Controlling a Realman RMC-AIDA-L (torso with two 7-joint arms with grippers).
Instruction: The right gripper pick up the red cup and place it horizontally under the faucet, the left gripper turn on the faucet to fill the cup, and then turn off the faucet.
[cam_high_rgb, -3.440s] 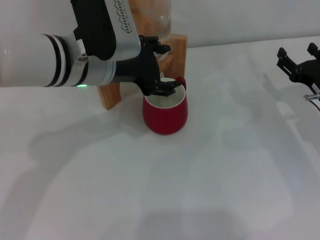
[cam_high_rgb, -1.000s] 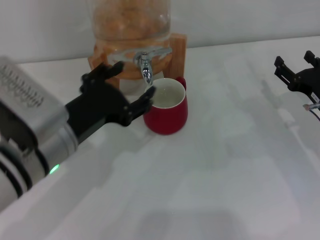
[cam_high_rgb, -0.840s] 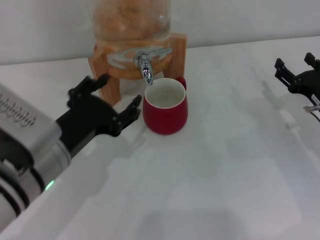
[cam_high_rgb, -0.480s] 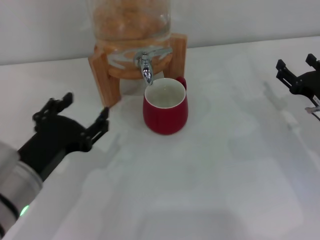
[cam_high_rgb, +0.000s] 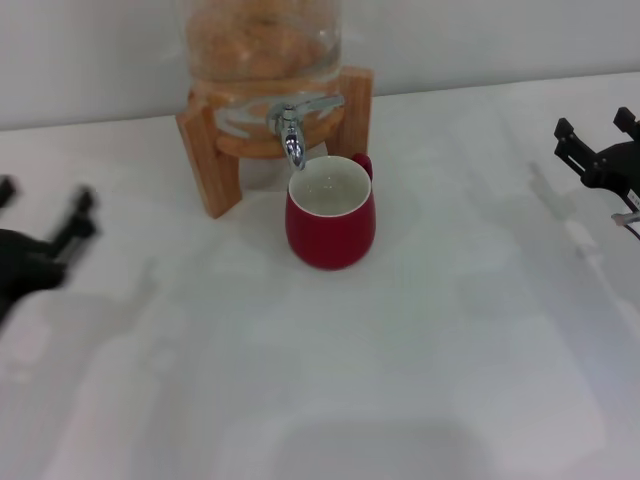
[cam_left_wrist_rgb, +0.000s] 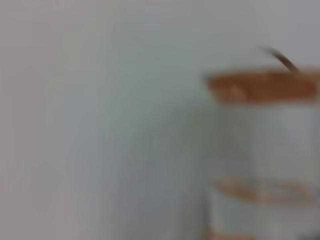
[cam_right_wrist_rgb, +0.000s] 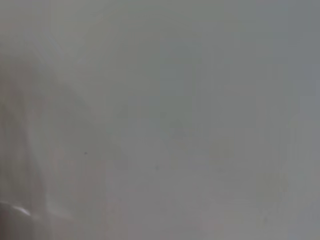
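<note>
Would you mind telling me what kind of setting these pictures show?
Probably a lab-style test bench staged as a drinks station: a plain white table, a glass dispenser in a wooden stand, and a red cup under its faucet.

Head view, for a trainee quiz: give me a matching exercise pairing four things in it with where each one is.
Things:
1. red cup
2. faucet
3. left gripper
4. right gripper

Places:
A. far left edge, off the cup
B. far right edge, above the table
C. upright on the table, below the spout
D. on the glass dispenser in the wooden stand

Pairs: 1-C, 2-D, 3-A, 4-B
</note>
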